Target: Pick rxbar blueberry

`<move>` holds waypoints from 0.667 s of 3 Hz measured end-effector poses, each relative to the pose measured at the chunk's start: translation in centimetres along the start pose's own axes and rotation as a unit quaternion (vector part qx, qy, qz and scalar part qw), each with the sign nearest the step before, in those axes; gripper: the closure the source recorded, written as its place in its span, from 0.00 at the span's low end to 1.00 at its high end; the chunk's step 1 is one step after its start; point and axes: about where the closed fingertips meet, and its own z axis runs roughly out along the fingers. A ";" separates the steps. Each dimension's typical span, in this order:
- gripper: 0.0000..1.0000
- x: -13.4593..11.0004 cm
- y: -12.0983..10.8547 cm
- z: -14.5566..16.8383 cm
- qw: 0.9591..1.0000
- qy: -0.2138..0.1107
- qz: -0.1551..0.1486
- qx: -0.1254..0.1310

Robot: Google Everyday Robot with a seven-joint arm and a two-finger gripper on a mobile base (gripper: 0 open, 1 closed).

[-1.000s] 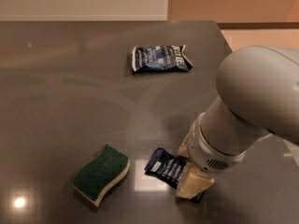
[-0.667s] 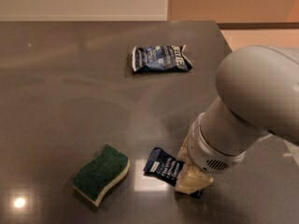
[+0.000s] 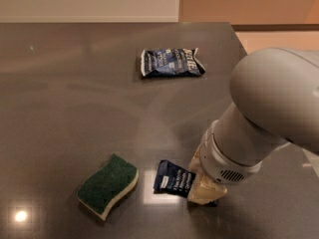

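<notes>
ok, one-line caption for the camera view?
Gripper at one end of the rxbar blueberry, green sponge beside, snack bag behind.

Table (image 3: 75,93): one, dark-topped.

Rxbar blueberry (image 3: 173,179): one, lying flat, its right end hidden under the gripper (image 3: 203,193).

Green sponge (image 3: 107,185): one, to the left of the gripper, beyond the bar's free end and apart from it.

Blue-and-white snack bag (image 3: 170,62): one, well away from the gripper, toward the table's far edge.

Gripper: one, set low over the table at the bar's right end.

White arm (image 3: 271,108): one, carrying the gripper and rising from it to the right.
</notes>
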 end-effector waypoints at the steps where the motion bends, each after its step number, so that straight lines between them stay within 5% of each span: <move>1: 1.00 0.4 -1.7 -1.9 1.000 0.000 -0.001 -0.005; 2: 1.00 0.6 -4.0 -4.9 1.000 -0.006 -0.008 -0.022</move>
